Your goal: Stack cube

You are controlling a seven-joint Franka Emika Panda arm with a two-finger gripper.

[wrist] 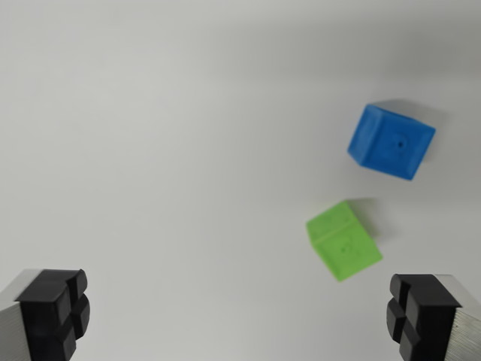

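A blue cube (391,141) rests on the white table at the wrist view's upper right. A green cube (343,240) lies below it and slightly to the left, a small gap apart from it. My gripper (239,316) is open, its two black fingertips at the bottom corners, one pad (54,310) at the left and the other pad (415,312) at the right. Nothing is between them. The green cube sits just above the right fingertip, outside the jaws.
The white table surface (165,150) fills the view, with nothing else on it.
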